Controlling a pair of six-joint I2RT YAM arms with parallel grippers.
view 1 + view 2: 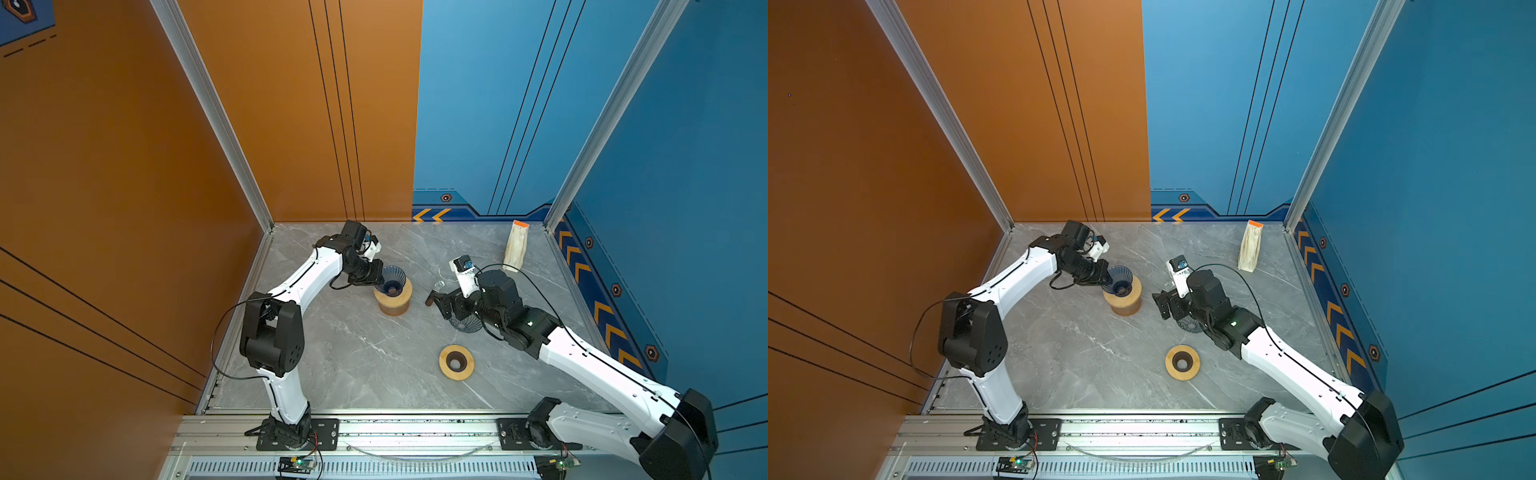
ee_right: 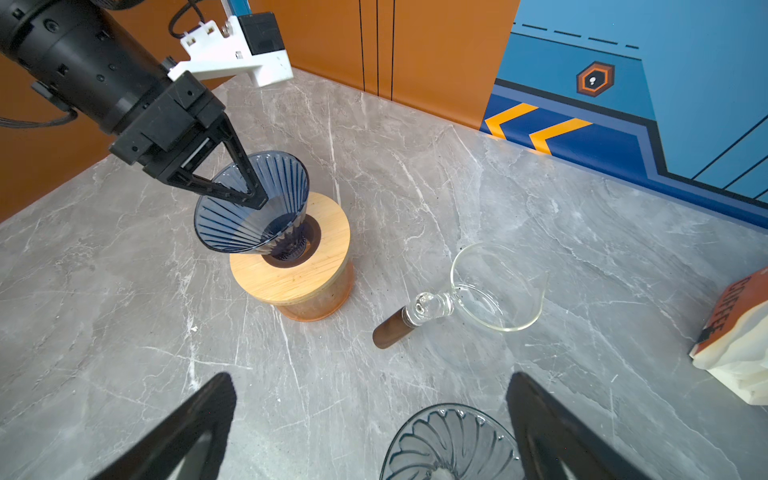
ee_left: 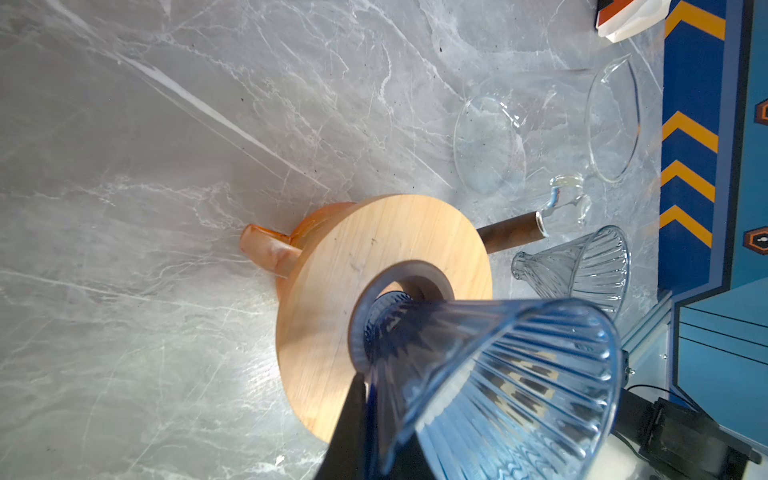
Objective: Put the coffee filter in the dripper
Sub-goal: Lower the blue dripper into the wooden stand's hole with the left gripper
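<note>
- Wide-spread and empty, the jaws of the right gripper (image 2: 370, 376) hang over the grey marble table (image 2: 540, 199); a clear ribbed dripper (image 2: 451, 444) rests low between its fingers, apart from both.
- Jaws of the left gripper (image 2: 255, 198) stand nearly together, pinching the wall of a blue dripper (image 2: 232, 228) at its rim.
- Tilted in that grip, the blue dripper has its neck in the hole of a wooden ring (image 2: 299, 274) atop an amber cup (image 2: 320, 307).
- Ahead of the right jaws sits a glass carafe (image 2: 494, 286) with a dark handle.
- Farther off, the coffee filter pack (image 1: 516, 246) sits near the far corner, well apart from both sets of jaws.
- Behind the right jaws, a second wooden ring (image 1: 456, 362) lies flat on the table.
</note>
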